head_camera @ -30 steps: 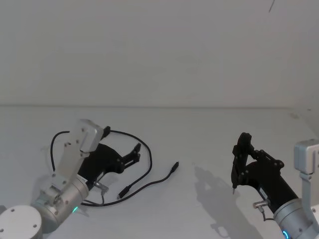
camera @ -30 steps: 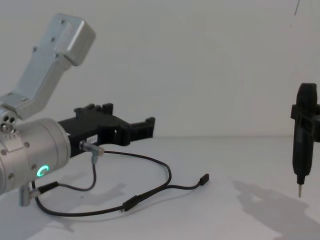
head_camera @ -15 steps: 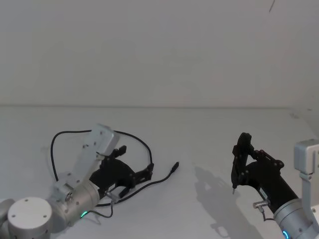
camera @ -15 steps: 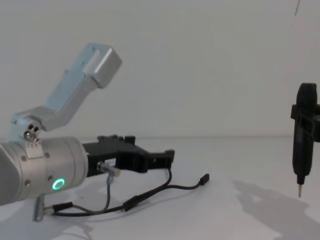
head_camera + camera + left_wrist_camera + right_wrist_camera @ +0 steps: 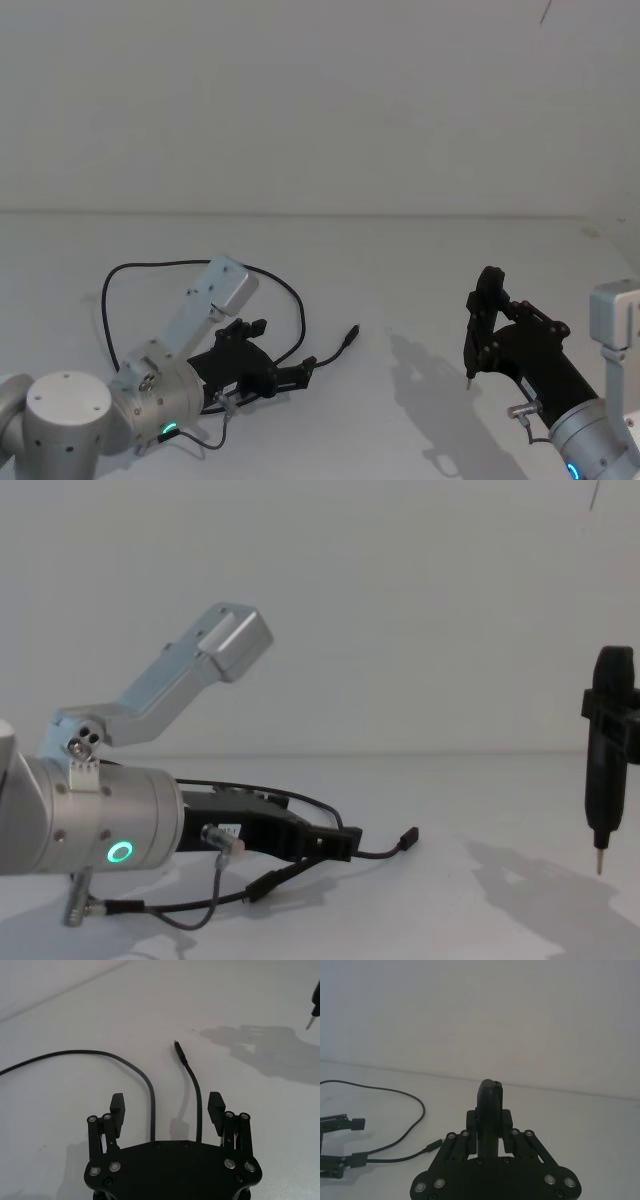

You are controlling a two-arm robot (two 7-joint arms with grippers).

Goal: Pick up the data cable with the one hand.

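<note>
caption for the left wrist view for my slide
Black two-fingered left tool, open, with two strands of the thin black data cable running between its fingers.

Matt black plastic left hand (image 5: 166, 1102), smooth white table (image 5: 75, 1020)

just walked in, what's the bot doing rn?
The left gripper is low over the table, jaws open and straddling two strands of the data cable. It grips nothing yet; the cable lies on the table. The right gripper hovers off to the right, jaws shut, away from the cable.
</note>
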